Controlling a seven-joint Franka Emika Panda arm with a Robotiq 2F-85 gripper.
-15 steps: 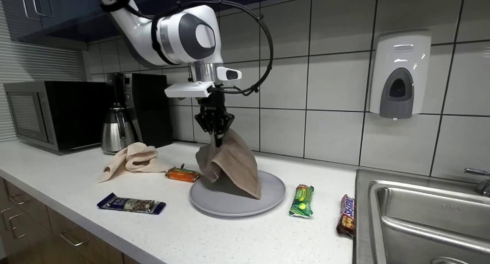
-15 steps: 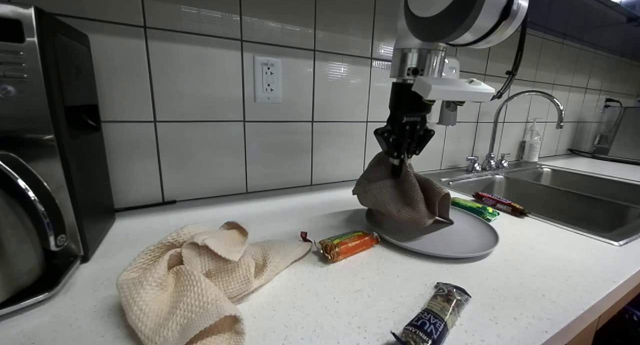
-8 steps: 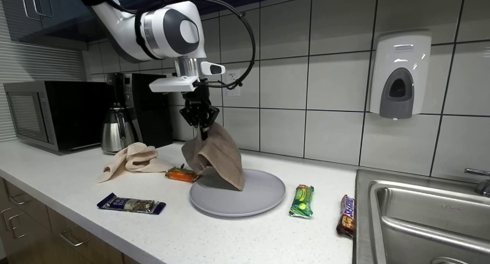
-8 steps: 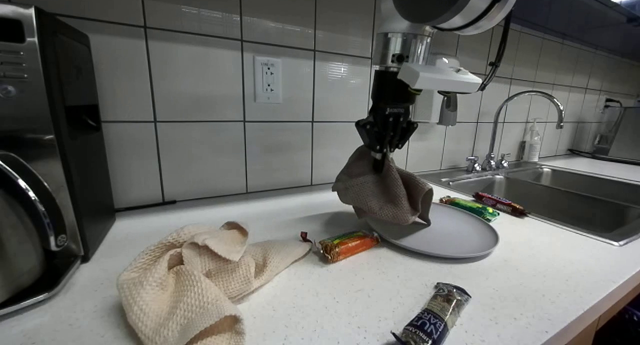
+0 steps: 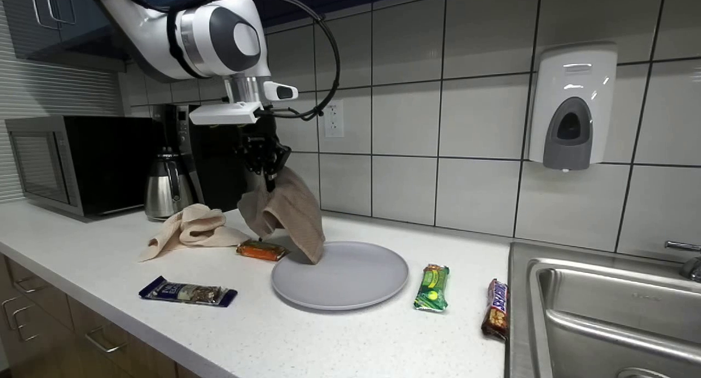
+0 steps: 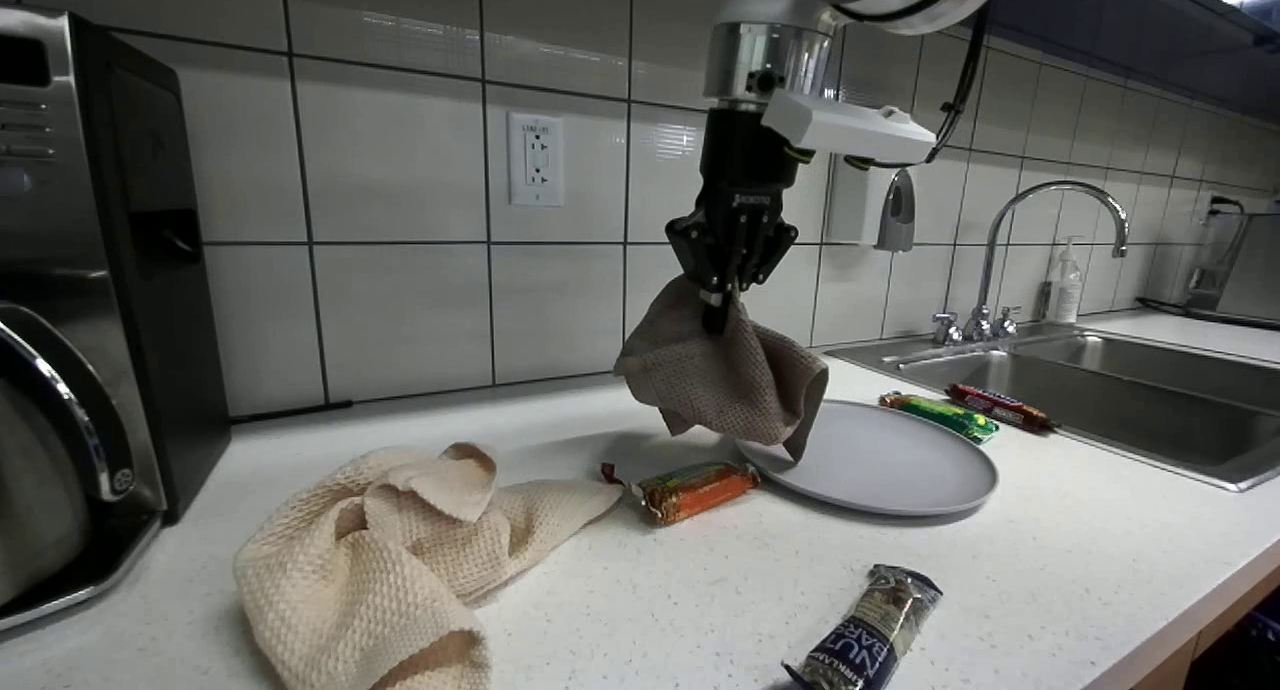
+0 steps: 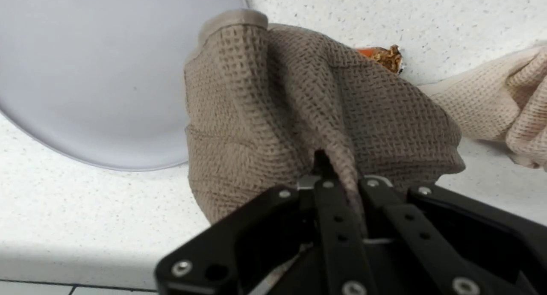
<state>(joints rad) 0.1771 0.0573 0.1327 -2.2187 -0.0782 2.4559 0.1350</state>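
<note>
My gripper [image 5: 270, 182] is shut on a brown waffle-weave cloth [image 5: 296, 213] and holds it above the counter. The cloth shows in an exterior view [image 6: 725, 380] and fills the middle of the wrist view [image 7: 239, 102]; it hides the fingertips there. A fold is pinched between the fingers [image 7: 337, 218]. The cloth hangs by the rim of a round grey plate [image 5: 350, 279]; I cannot tell whether its lowest corner touches. An orange-wrapped bar [image 6: 695, 492] lies close below the cloth, partly hidden in the wrist view [image 7: 386, 59]. A crumpled beige cloth [image 6: 400, 560] lies beyond it.
A dark blue nut bar [image 5: 186, 292] lies near the counter's front edge. A green bar [image 5: 431, 287] and a brown-red bar [image 5: 496, 309] lie between plate and sink [image 5: 523, 301]. A metal carafe [image 5: 167, 189], black appliance [image 5: 219, 153] and microwave [image 5: 109, 159] stand at one end. A tiled wall runs behind.
The gripper, shut on the brown cloth, has moved from over the plate towards the beige cloth and slightly up. More of the plate shows. The other things have not moved.
</note>
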